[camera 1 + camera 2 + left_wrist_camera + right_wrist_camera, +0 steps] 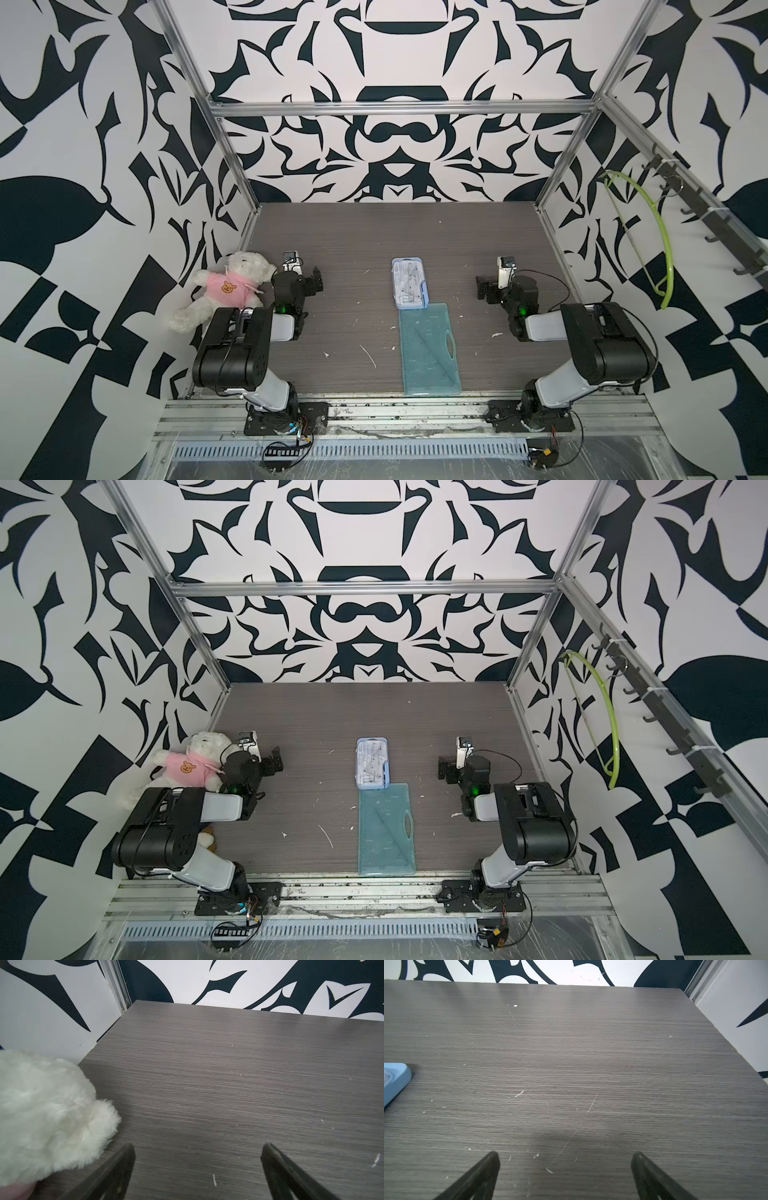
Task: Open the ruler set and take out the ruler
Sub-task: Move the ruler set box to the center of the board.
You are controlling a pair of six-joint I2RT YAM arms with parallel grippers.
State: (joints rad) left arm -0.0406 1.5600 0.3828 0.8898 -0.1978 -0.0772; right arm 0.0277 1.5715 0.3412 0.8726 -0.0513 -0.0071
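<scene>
The grey table (pixel 353 249) fills the stage, and both arms sit folded at its sides, the left arm (pixel 232 353) and the right arm (pixel 602 345) well apart from the action. A teddy bear (pixel 224 286) in a pink shirt slumps against the wall beside the left arm, close to that wrist.

Down the middle lie two cases end to end. The flat teal case (pixel 430 353) with a handle cut-out sits nearer the robot, and the smaller blue case (pixel 409 284) butts against its far end. Rulers show through both, and both look closed. Which one the task means cannot be told.

The left gripper (pixel 197 1147) hangs with its jaws spread wide and nothing between them. So does the right gripper (pixel 564 1155), with a corner of the blue case just inside its wrist view.

So the opening step looks unstarted. To do it well, one gripper should pin the case flat while the other works the lid edge. These cases look light and slippery, and an unpinned one would likely skate away.
</scene>
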